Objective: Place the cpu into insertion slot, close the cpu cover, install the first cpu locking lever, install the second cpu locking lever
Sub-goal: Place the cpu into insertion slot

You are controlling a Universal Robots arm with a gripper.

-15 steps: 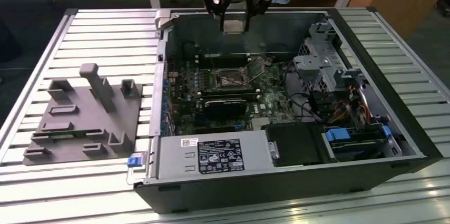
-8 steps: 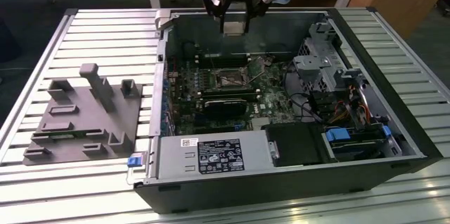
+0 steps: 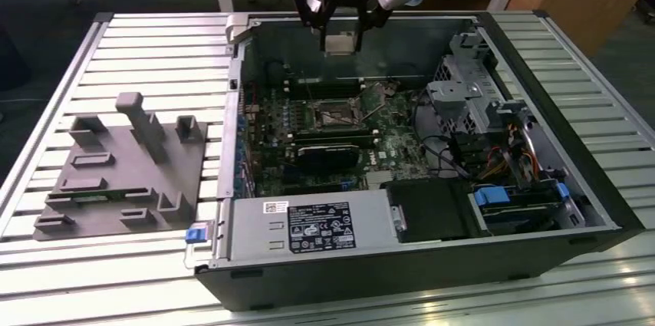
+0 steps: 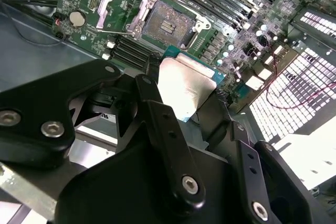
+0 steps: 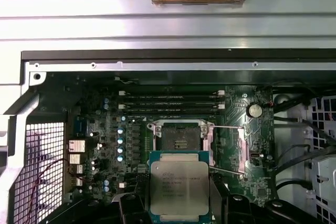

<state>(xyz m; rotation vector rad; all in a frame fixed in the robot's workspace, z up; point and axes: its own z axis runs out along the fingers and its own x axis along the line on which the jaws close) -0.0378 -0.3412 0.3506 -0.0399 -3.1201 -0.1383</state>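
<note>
Black gripper (image 3: 339,39) clamped on the square silver-topped cpu (image 5: 179,188), fingertips partly hidden behind it, clear of the open, dark-centred insertion slot (image 5: 181,140).

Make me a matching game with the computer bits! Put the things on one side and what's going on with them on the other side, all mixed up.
Things:
1. cpu
2. insertion slot
3. cpu cover
4. grey holder block

States:
A. flipped open beside the slot
B. lying on the slatted table, outside the computer case
C. gripped by the pincer
D. empty, dark middle showing

Pairs: 1-C, 2-D, 3-A, 4-B.
</note>
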